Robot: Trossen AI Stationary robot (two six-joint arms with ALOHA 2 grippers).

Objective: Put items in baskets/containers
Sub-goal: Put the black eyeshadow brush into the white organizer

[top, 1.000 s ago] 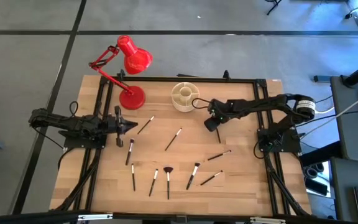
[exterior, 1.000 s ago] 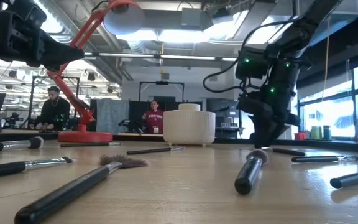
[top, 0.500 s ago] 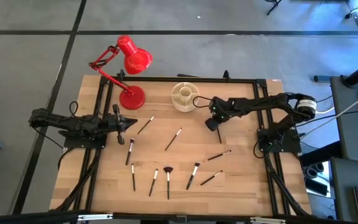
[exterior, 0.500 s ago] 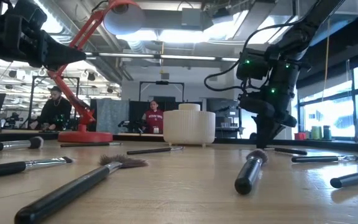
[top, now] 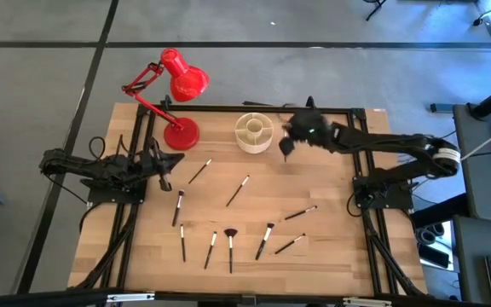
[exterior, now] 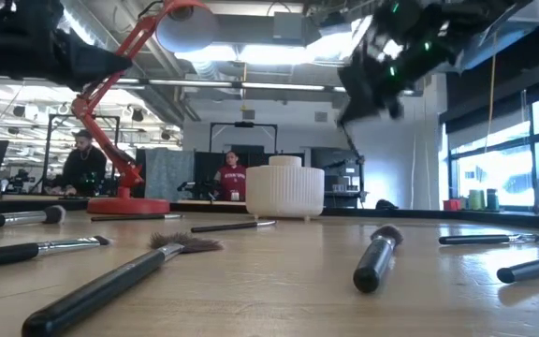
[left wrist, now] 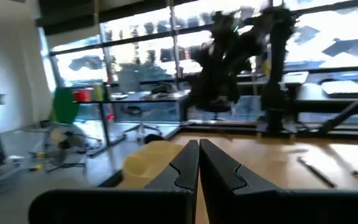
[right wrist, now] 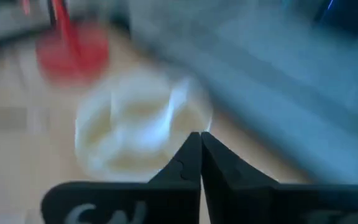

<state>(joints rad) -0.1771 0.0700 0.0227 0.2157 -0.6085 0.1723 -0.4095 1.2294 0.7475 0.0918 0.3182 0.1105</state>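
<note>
Right gripper [top: 285,147] raised, fingers pressed together on a slim brush, just beside ribbed round cream organiser [top: 252,132] at table's far edge; left gripper [top: 162,162] level, likewise closed; slim dark-handled brushes [top: 231,248] scattered on pale wood table [top: 331,247].

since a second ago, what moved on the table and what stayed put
The right gripper lifted off the table and swung toward the cream organiser, its fingers closed and a brush held between them. The left gripper shifted slightly and is closed too. The brushes on the table and the red lamp lie as before.
</note>
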